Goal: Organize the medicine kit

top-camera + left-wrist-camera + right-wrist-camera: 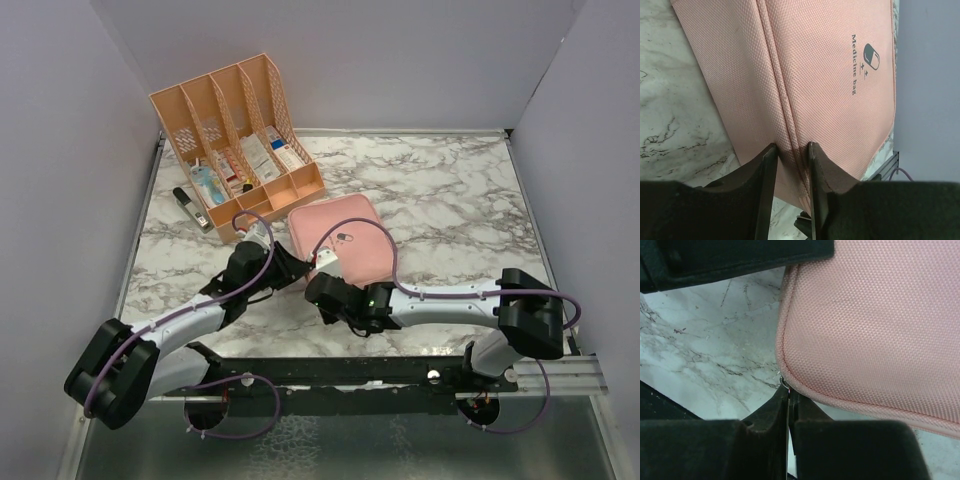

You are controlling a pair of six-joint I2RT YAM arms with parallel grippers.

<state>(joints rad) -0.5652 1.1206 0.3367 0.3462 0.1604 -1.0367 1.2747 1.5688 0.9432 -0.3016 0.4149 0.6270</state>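
Your left gripper [791,149] pinches its jaws on the seam of the medicine kit [830,75]; your right gripper [788,392], jaws closed, sits at its corner. The kit lies closed, mid-desk [450,210].

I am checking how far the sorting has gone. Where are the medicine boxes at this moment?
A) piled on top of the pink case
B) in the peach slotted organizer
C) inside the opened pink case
B: the medicine boxes stand in the slots of the peach organizer, while the medicine kit lies closed beside it.
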